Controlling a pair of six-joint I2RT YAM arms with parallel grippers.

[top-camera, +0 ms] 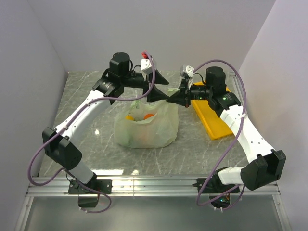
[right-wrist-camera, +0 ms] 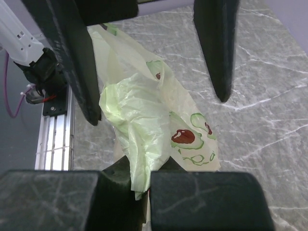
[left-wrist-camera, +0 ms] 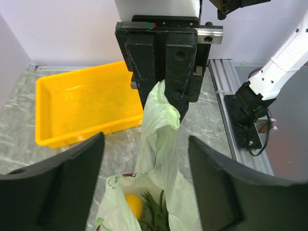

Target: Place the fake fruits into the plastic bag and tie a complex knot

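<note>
The pale-green plastic bag (top-camera: 144, 129) stands mid-table, printed with avocados (right-wrist-camera: 185, 136). Through it I see the fake fruits: an orange ball (top-camera: 149, 116), a yellow lemon (left-wrist-camera: 134, 204) and green pineapple leaves (left-wrist-camera: 157, 211). My right gripper (right-wrist-camera: 144, 179) is shut on a bunched handle of the bag (left-wrist-camera: 161, 118) and holds it up above the bag's mouth. Around that same handle my left gripper (left-wrist-camera: 146, 144) is open, its fingers (right-wrist-camera: 72, 62) wide to either side and not touching it. No knot is in view.
A yellow rectangular tray (top-camera: 211, 120) lies to the right of the bag, under the right arm. Grey walls close in the marbled table (top-camera: 86, 96) on three sides. An aluminium rail (top-camera: 154, 185) with both arm bases runs along the near edge.
</note>
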